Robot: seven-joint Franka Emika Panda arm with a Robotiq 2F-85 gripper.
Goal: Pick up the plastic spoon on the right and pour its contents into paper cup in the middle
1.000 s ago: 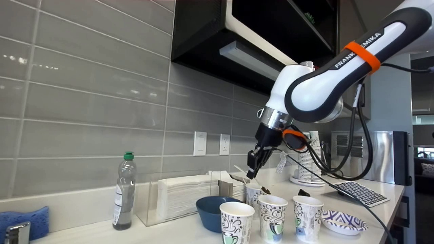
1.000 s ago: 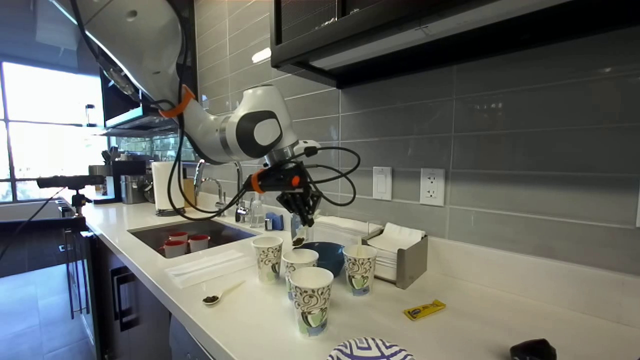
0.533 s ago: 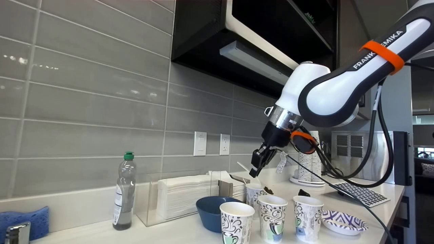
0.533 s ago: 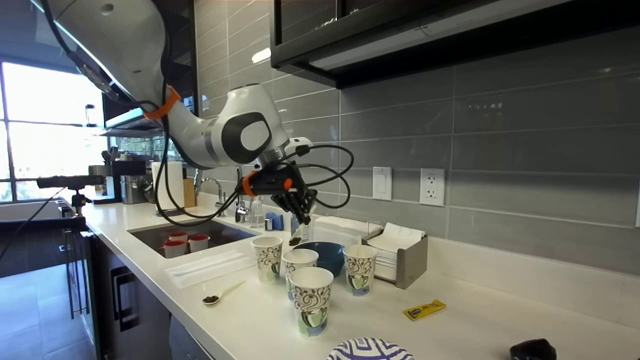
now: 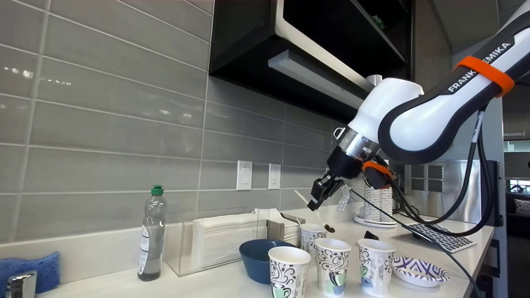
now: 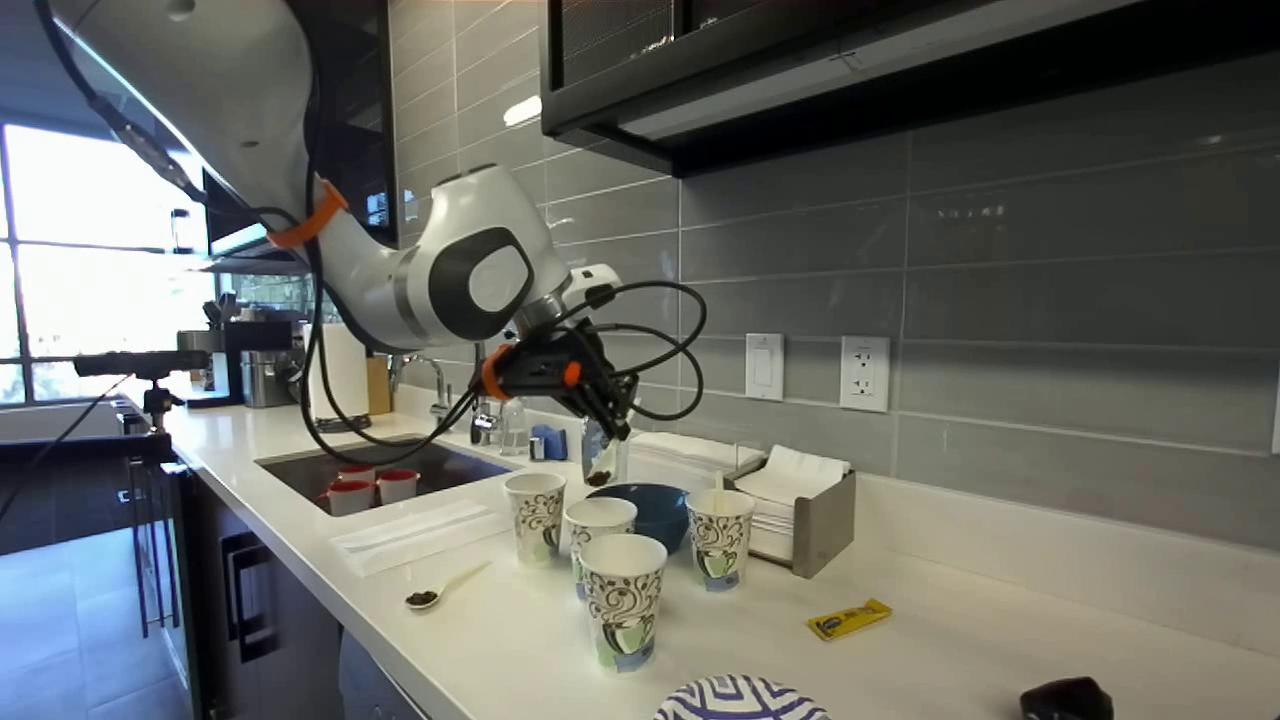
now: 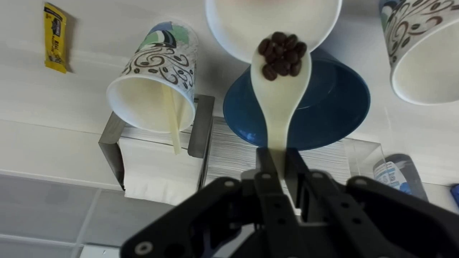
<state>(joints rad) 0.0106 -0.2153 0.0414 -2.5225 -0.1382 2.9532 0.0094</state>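
Slanting downward bowl-first, the plastic spoon (image 7: pixel 278 104) hangs in the air, its handle pinched in the end effector (image 7: pixel 278 157), coffee beans (image 7: pixel 281 53) heaped near its tip. Compared with 1 second ago, the arm (image 5: pixel 430 124) has swung and tipped further, and the spoon looks steeper in an exterior view. The beans remain aboard, so I judge the pick-up done and the pour only being lined up; tilting too early could spill them outside the target.

The middle paper cup (image 5: pixel 333 267) stands upright between the front and back edges of the counter (image 6: pixel 950 650); in the wrist view the spoon's tip seemingly overlaps its rim, and I cannot tell what it holds. It is flanked by a sink-end cup (image 6: pixel 537 525) and a dish-end cup (image 6: pixel 623 605), contents likewise unclear. Toward the back edge sit the dark blue bowl (image 5: pixel 254 260) and a stirrer cup (image 6: pixel 718 545) with a pale stick (image 7: pixel 172 114) leaning in it. Another spoon (image 6: pixel 445 588), bearing dark bean-like bits, lies near the front edge. A patterned dish (image 5: pixel 414 263) rests near the dish-end cup, and farther along the counter a sink (image 6: pixel 455 465) holds 3 red-and-white mugs (image 6: pixel 350 498).
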